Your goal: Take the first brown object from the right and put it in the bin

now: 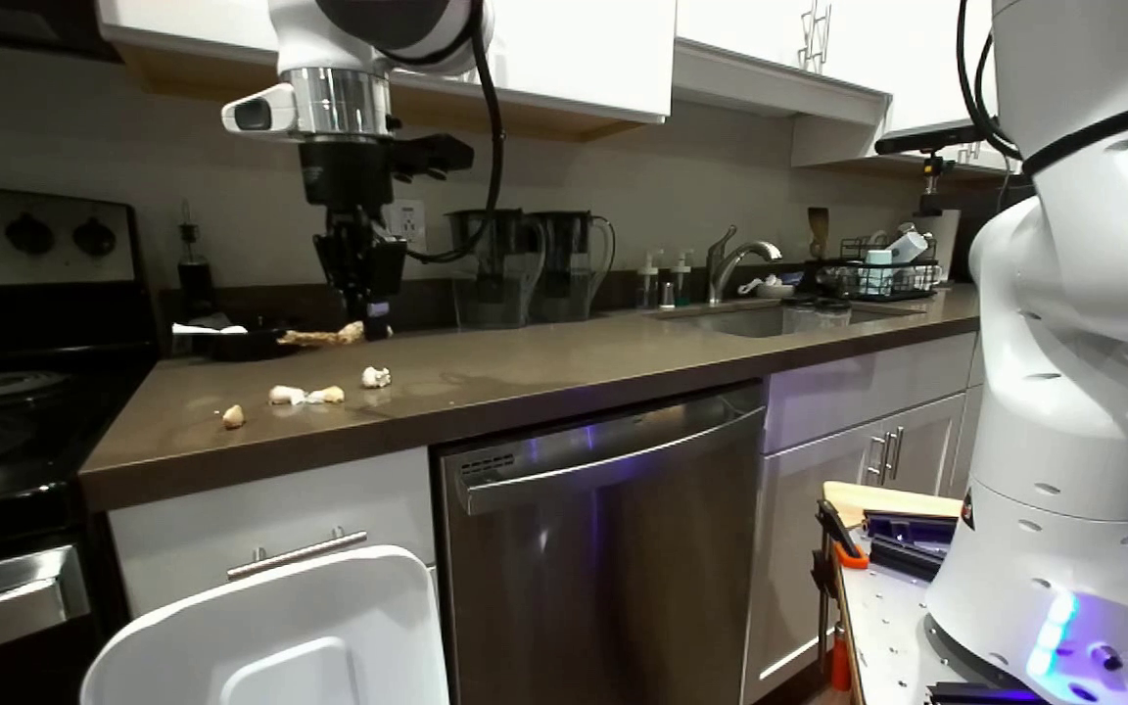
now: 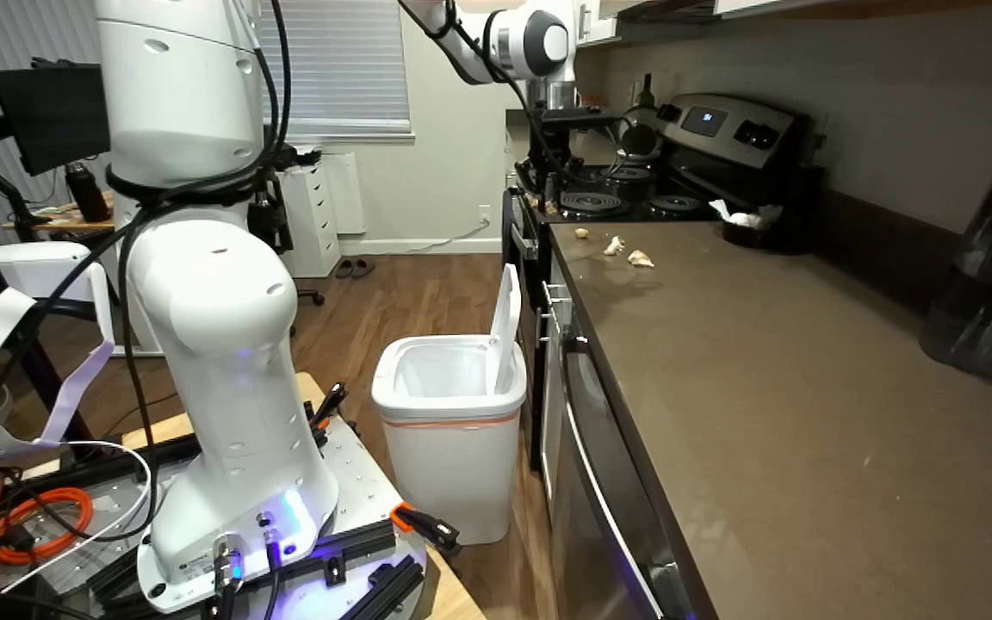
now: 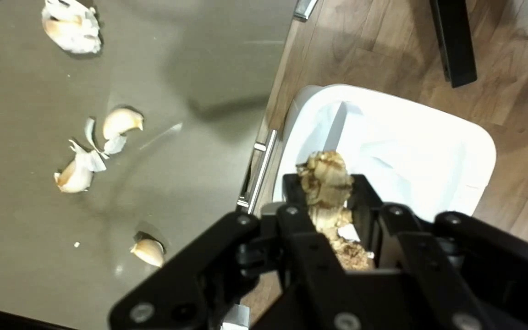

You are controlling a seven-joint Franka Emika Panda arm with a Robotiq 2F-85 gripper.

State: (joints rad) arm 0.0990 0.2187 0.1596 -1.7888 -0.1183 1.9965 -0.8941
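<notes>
Above the bin [image 2: 453, 474], the gripper [image 3: 327, 190] pinches the brown lump [image 3: 330, 176], seen in the wrist view partly against the bin's mouth. Beside the bin, on the counter [image 3: 195, 192], lie garlic cloves [image 3: 123, 123]. Carrying seems in hand; next probably calls for centring over the bin, then releasing.

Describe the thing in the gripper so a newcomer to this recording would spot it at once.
In the wrist view, find the white bin, then the black gripper seen against it. It holds the brown lump, long and rough. Unlike the paler, smoother cloves lying on the counter, this one is held in the air.
</notes>
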